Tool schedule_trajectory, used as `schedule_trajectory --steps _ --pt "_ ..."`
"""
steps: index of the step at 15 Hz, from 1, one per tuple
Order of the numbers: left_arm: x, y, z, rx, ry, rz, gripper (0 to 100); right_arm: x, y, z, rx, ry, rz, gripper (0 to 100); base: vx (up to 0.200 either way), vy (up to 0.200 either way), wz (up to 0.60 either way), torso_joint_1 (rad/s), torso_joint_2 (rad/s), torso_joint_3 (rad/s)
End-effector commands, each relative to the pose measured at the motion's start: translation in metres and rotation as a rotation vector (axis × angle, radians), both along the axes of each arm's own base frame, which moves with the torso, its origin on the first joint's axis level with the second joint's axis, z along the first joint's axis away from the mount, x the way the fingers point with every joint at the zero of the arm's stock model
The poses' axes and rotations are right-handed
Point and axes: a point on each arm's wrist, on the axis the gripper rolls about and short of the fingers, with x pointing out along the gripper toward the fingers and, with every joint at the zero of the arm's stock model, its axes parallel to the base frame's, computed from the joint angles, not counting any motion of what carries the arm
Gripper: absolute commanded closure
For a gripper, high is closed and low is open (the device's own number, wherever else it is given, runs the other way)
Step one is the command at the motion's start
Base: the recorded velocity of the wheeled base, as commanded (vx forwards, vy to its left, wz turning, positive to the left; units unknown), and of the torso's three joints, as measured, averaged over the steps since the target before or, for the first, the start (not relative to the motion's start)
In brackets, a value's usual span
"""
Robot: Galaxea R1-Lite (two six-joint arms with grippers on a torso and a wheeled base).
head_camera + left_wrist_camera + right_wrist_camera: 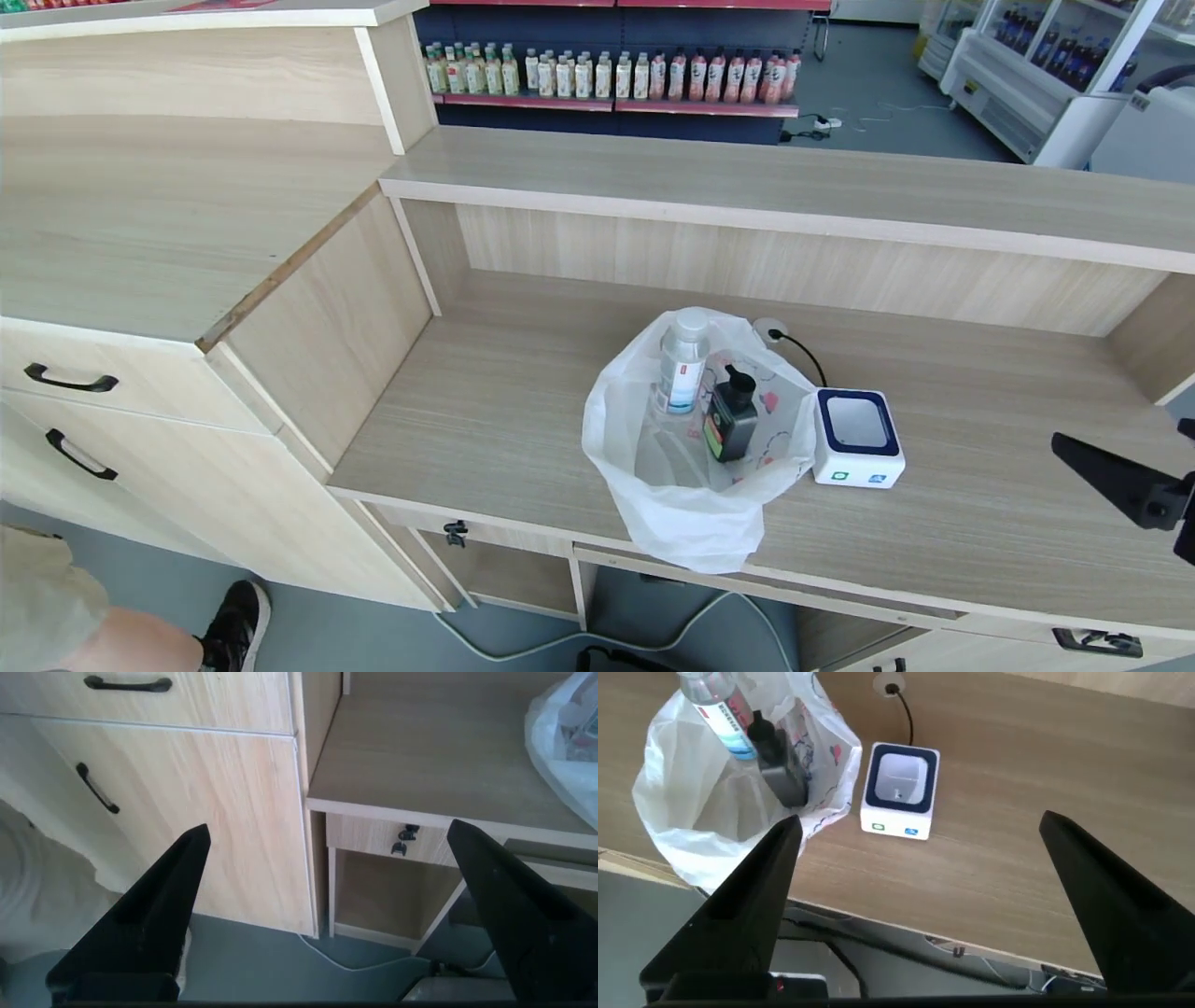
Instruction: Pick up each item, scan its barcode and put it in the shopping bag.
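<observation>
A white plastic shopping bag (691,504) stands open on the wooden counter, also in the right wrist view (682,812) and at the edge of the left wrist view (565,737). Inside it a clear water bottle (681,364) (715,709) stands upright beside a small black bottle (730,415) (780,761). The white and blue barcode scanner (857,437) (898,791) sits just right of the bag. My right gripper (920,919) is open above the counter's front edge, right of the scanner; one finger (1116,481) shows at the head view's right edge. My left gripper (327,924) is open, raised beside the cabinet, holding nothing.
A raised wooden ledge (794,191) runs behind the counter and a taller cabinet with black drawer handles (70,383) stands to the left. The scanner's black cable (803,353) leads to a hole in the counter. A person's shoe (233,625) is on the floor at lower left.
</observation>
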Motion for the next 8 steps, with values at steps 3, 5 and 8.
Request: schedule_trajectory --steps 3,5,8 --pt "0.0 0.0 0.0 0.0 -0.001 0.0 0 -0.021 -0.006 -0.004 -0.055 -0.052 -0.07 0 0.0 0.0 -0.2 0.001 0.0 -0.001" --pt "0.0 0.0 0.0 0.0 -0.001 0.0 0 -0.026 -0.006 -0.003 -0.051 -0.067 -0.066 0 0.0 0.0 -0.6 -0.005 0.0 0.005" --pt "0.0 0.0 0.0 0.0 -0.001 0.0 0 -0.034 -0.007 -0.011 -0.026 -0.077 -0.063 0 0.0 0.0 0.0 0.0 0.0 0.0"
